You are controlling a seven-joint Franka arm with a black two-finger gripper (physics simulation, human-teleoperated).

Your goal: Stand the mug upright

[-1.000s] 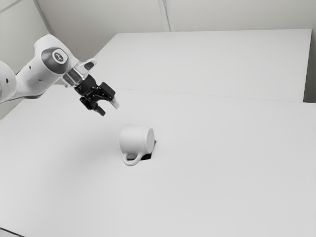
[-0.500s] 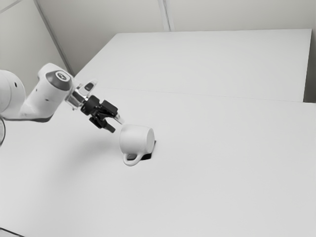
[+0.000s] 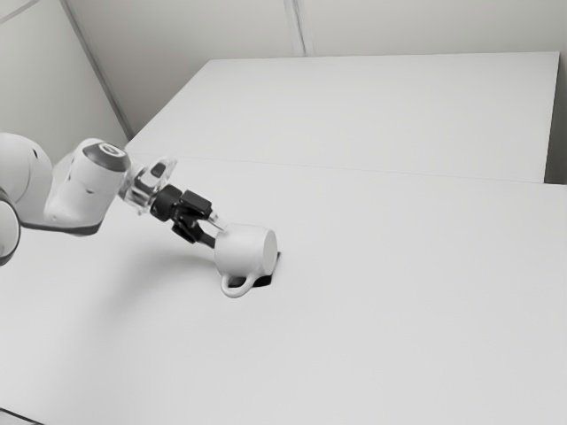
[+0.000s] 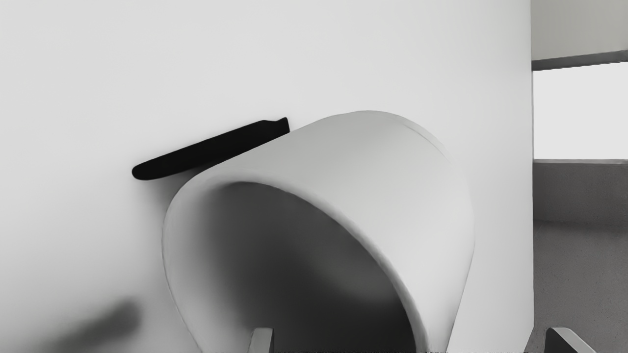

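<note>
Lying on its side, mug [image 3: 244, 251] isn't upright yet. Gripper [image 4: 411, 339] wide, nothing held; grip, tilt & set-down prob. all TBD.

On the smooth white surface [image 3: 399, 310] there lies one long black flat object [image 4: 211, 149] with a rounded end. A thin seam [image 3: 354, 168] crosses the surface. Behind it stands a plain light grey wall [image 3: 177, 27], which has a pale narrow strip [image 3: 296, 27] running up it.
</note>
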